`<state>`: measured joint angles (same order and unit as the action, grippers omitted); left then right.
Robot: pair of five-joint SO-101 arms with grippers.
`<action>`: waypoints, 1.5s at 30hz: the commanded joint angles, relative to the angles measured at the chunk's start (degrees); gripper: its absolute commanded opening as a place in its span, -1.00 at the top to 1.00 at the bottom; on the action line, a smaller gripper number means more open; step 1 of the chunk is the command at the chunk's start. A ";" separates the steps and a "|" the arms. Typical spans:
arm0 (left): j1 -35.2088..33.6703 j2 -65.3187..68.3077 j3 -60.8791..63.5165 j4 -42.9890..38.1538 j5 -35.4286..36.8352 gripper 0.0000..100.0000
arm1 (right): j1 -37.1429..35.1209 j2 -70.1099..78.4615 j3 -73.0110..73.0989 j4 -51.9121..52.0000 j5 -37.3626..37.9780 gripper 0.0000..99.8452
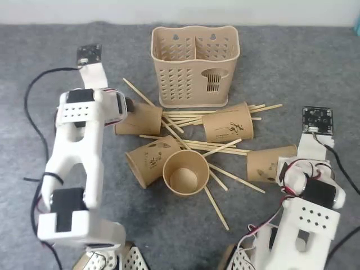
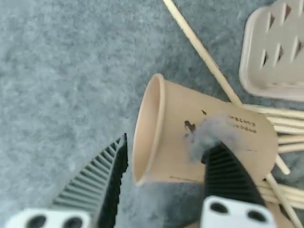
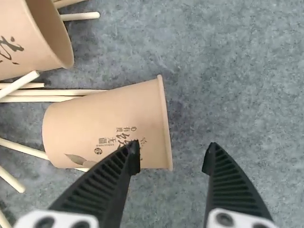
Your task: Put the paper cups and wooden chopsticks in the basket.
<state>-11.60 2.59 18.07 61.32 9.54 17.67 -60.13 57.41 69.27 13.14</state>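
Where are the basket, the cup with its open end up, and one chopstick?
Basket (image 1: 194,79): high view, on its holey front wall.
Cup with its open end up (image 1: 184,179): high view, on its inside bottom.
Chopstick (image 1: 217,209): high view, middle of the stick lying alone.

- Grey felt-covered table (image 1: 292,73).
- Basket (image 1: 195,67) stands upright at 12 o'clock.
- Five paper cups (image 1: 185,171) lie around the centre, one toward 4 o'clock.
- Wooden chopsticks (image 1: 222,148) lie scattered among them.
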 commanded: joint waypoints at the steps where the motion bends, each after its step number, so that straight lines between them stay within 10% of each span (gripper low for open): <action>1: 0.53 3.34 -1.98 -1.85 0.53 0.68 | 0.66 -0.40 -0.35 -1.27 -0.44 0.54; 5: 1.67 3.34 -1.89 -2.46 0.53 0.99 | 0.66 -0.40 -0.26 -0.92 -0.70 0.54; 20: 2.46 3.25 -2.95 0.09 0.53 0.97 | 3.03 -0.40 -0.26 -1.01 -0.70 0.55; 29: -2.99 3.34 -7.87 5.19 0.53 0.52 | 3.03 -0.40 -0.26 -0.92 -0.53 0.55; 45: 5.45 5.80 1.36 -3.34 0.18 0.71 | 2.77 -0.40 1.23 -1.36 -0.62 0.55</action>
<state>-9.41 7.08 15.78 59.12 9.71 20.13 -60.13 59.08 69.27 13.05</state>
